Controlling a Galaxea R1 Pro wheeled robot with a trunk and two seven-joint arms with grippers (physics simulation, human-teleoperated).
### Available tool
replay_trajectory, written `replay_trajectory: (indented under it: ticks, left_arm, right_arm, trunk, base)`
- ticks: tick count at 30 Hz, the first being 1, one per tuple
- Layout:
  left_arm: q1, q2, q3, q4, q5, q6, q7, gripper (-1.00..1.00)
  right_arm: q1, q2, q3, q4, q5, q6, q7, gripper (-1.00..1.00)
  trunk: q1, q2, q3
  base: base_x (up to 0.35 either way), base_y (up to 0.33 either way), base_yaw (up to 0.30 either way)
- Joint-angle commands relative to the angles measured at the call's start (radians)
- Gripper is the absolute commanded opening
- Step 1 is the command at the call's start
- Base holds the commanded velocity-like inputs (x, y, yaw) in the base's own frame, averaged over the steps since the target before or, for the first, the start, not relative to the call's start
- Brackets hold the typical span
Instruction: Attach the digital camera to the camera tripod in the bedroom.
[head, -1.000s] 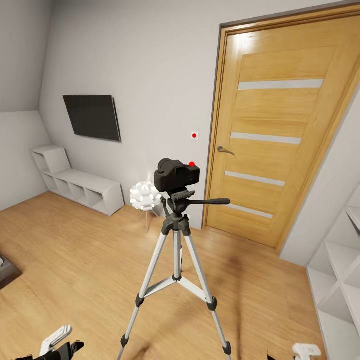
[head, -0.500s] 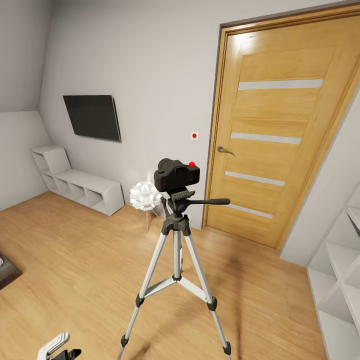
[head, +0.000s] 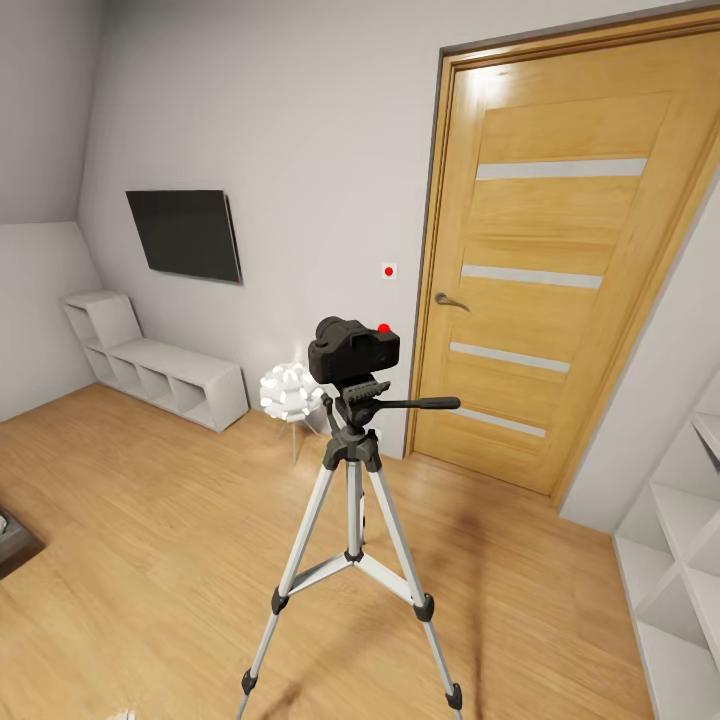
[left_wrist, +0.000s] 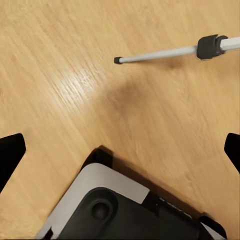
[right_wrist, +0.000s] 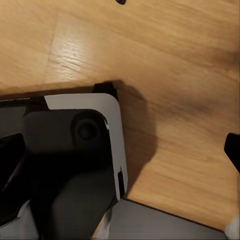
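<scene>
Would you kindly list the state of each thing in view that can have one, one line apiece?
digital camera: upright, seated on the tripod head, free of any pincer.
camera tripod: standing, legs spread on the wood floor.
door: closed.
wall television: screen dark.
left pincer: open, empty, fingertips wide apart above the floor.
right pincer: open, empty, over the robot's base.
</scene>
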Motion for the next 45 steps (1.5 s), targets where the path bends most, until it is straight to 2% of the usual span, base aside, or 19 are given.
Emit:
replay_trajectory:
  ticks: [1, 8, 12, 13, 19, 20, 24, 31, 38, 45]
  left_arm:
    - [0.005, -0.002, -0.002, 0.007, 0.009, -0.004, 0.005, 1.00]
    - [0.066, -0.020, -0.002, 0.035, 0.012, -0.030, 0.027, 1.00]
    - [0.106, -0.049, -0.003, 0.043, 0.009, -0.035, 0.030, 1.00]
    - [0.106, -0.049, -0.003, 0.043, 0.009, -0.035, 0.030, 1.00]
    - [0.170, -0.088, -0.004, 0.048, 0.006, -0.038, 0.032, 1.00]
    - [0.187, -0.100, -0.004, 0.048, 0.005, -0.039, 0.032, 1.00]
    - [0.202, -0.121, -0.004, 0.049, 0.004, -0.039, 0.032, 1.00]
    - [0.215, -0.155, -0.005, 0.049, 0.004, -0.039, 0.032, 1.00]
    - [0.218, -0.162, -0.005, 0.049, 0.003, -0.040, 0.032, 1.00]
    - [0.218, -0.165, -0.005, 0.049, 0.002, -0.041, 0.032, 1.00]
  right_arm:
    - [0.000, 0.001, -0.006, 0.002, 0.014, 0.004, 0.008, 1.00]
    - [0.002, 0.007, -0.002, 0.117, 0.021, 0.001, 0.000, 1.00]
    - [0.002, 0.033, -0.001, 0.226, 0.021, -0.002, -0.003, 1.00]
    - [0.002, 0.033, -0.001, 0.226, 0.021, -0.002, -0.003, 1.00]
    - [0.003, 0.105, -0.001, 0.321, 0.020, -0.004, -0.004, 1.00]
    - [0.003, 0.122, -0.001, 0.333, 0.018, -0.004, -0.004, 1.00]
    - [0.003, 0.136, -0.001, 0.343, 0.016, -0.004, -0.004, 1.00]
    - [0.004, 0.138, 0.001, 0.351, 0.017, -0.004, -0.004, 1.00]
    - [0.004, 0.135, 0.002, 0.352, 0.018, -0.004, -0.005, 1.00]
    - [0.004, 0.146, 0.000, 0.353, 0.015, -0.004, -0.005, 1.00]
  trunk:
    - [0.001, -0.002, -0.002]
    - [0.001, -0.002, -0.002]
    - [0.001, -0.002, -0.002]
    - [0.001, -0.002, -0.002]
    - [0.001, -0.002, -0.002]
    - [0.001, -0.002, -0.002]
    - [0.001, -0.002, -0.002]
    - [0.001, -0.002, -0.002]
    - [0.001, -0.002, -0.002]
    - [0.001, -0.002, -0.002]
  base:
    - [0.000, 0.000, 0.000]
    - [0.000, 0.000, 0.000]
    - [0.000, 0.000, 0.000]
    - [0.000, 0.000, 0.000]
    - [0.000, 0.000, 0.000]
    - [0.000, 0.000, 0.000]
    - [0.000, 0.000, 0.000]
    - [0.000, 0.000, 0.000]
    - [0.000, 0.000, 0.000]
    - [0.000, 0.000, 0.000]
